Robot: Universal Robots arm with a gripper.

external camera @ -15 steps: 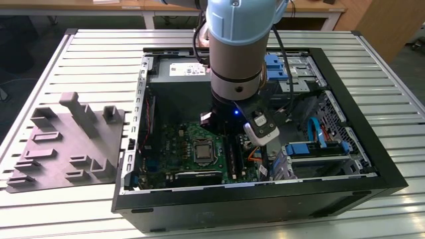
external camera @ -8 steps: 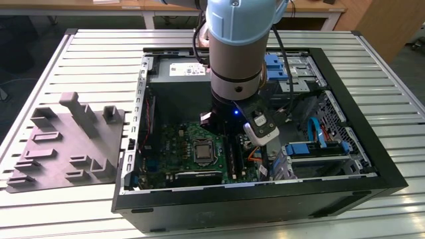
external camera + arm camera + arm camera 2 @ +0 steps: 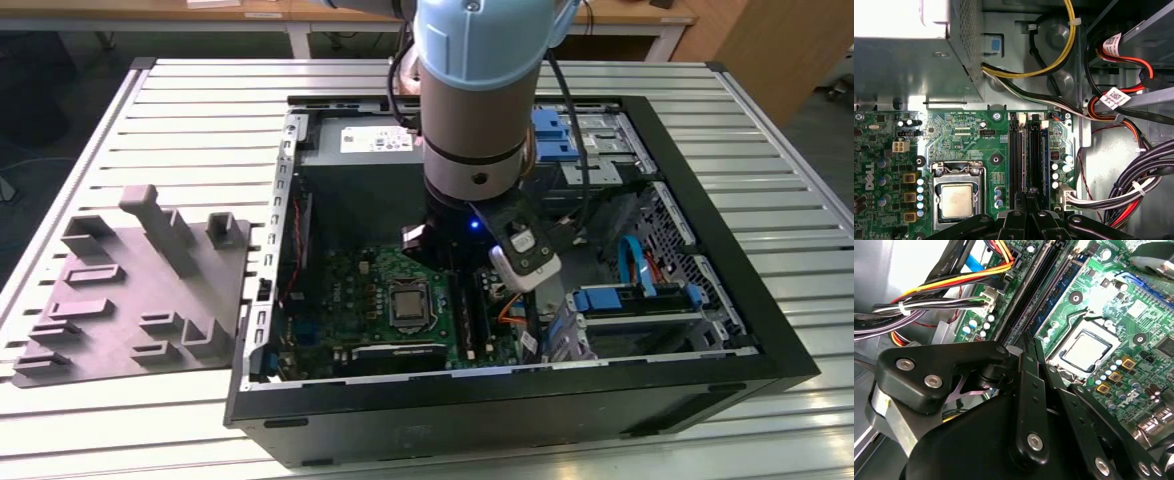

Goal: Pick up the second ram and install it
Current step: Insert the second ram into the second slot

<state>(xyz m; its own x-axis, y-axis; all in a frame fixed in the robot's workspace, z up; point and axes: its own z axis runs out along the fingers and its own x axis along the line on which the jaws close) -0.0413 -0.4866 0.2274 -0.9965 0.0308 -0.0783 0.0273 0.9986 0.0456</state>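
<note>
Gripper point(image 3: 1026, 197) clenched, over RAM slots point(image 3: 1026, 160) beside CPU point(image 3: 1085, 351) | second ram seated? can't tell | risk: your misaligned push cracks slot

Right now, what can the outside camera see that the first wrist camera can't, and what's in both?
The exterior view alone shows the grey plastic tray on the slatted table, the robot arm reaching into the computer case, and blue drive brackets. The first wrist view alone shows close detail: the yellow cable and white cable tags. Both share the green motherboard, its processor and the memory slots.
</note>
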